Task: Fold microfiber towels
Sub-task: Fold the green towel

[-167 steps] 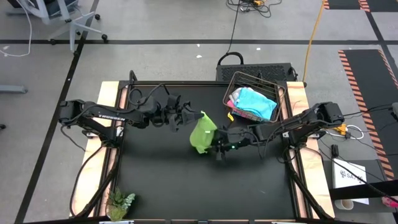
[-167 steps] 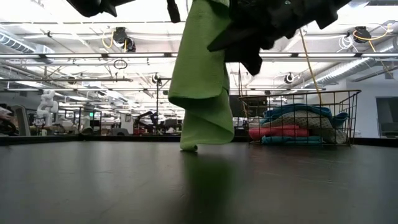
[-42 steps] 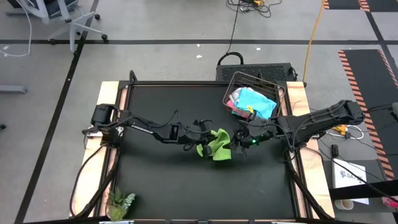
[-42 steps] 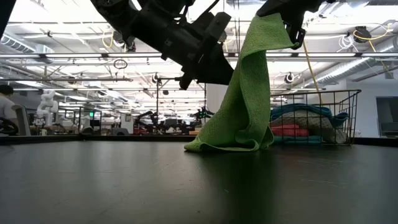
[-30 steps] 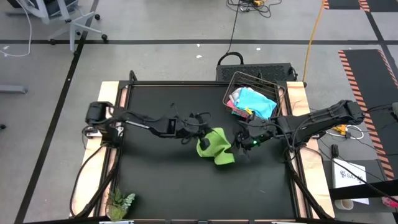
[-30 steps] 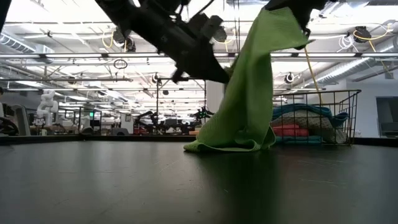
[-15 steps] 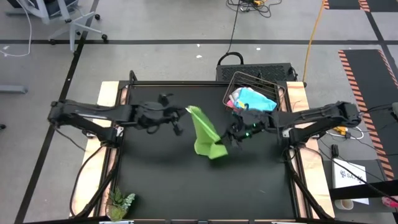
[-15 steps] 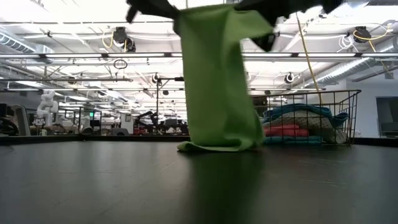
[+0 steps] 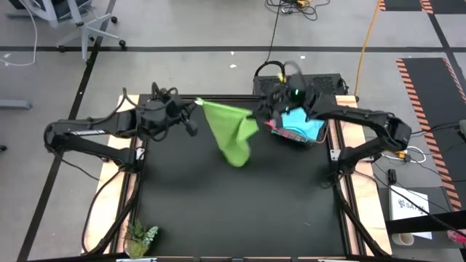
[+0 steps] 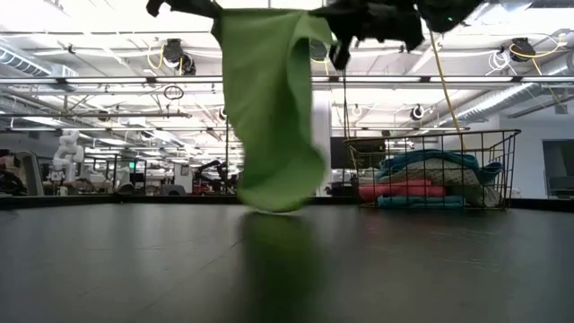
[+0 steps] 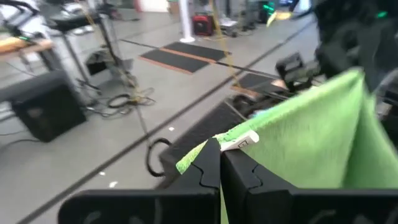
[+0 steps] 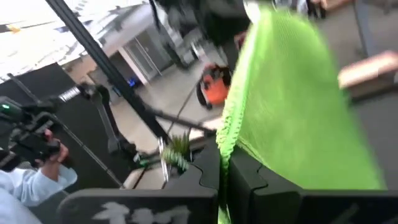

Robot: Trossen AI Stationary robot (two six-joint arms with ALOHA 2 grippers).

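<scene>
**Green towel lifted clear and stretched between both arms**

The lime green towel (image 9: 231, 135) hangs in the air just left of the wire basket (image 9: 318, 109), its lower end seemingly just clear of the desk (image 9: 240, 211); half a second ago that end lay crumpled there. The left gripper (image 9: 191, 109) and right gripper (image 9: 256, 114) are each clamped on a top corner, so the cloth is being opened for laying flat. The remaining towels (image 10: 421, 179) sit heaped in the basket; motion blur hides the far hem.

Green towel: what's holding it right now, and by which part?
Both pincers hold the lime green towel: the left pincer shut on one top corner, the right pincer on the other, the rest hanging.
</scene>
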